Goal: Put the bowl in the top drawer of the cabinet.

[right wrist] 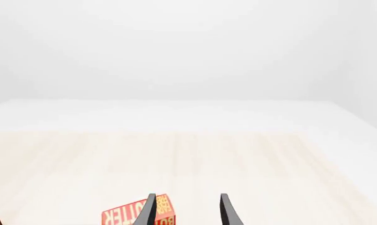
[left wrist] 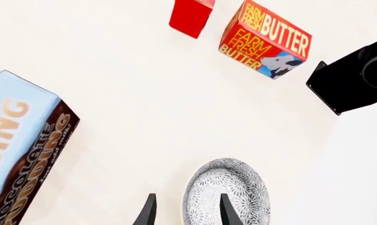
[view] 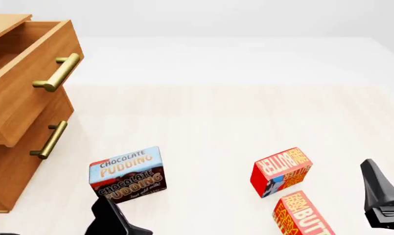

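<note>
The bowl (left wrist: 229,190), white-grey with a lacy pattern, rests on the pale table and shows only in the left wrist view. My left gripper (left wrist: 187,213) is open right at it. One finger (left wrist: 229,212) lies over the bowl's inside, the other (left wrist: 146,213) is outside the rim and apart from it. The cabinet (view: 14,166) stands at the far left in the front view. Its top drawer (view: 34,73) is pulled out, brass handle forward. My right gripper (right wrist: 187,211) is open and holds nothing, low at the right.
A chocolate pudding box (view: 126,174) stands just ahead of my left arm (view: 115,220). Two red butter boxes (view: 282,171) (view: 301,215) lie right of centre, near the right arm (view: 380,196). The lower drawer (view: 50,139) is shut.
</note>
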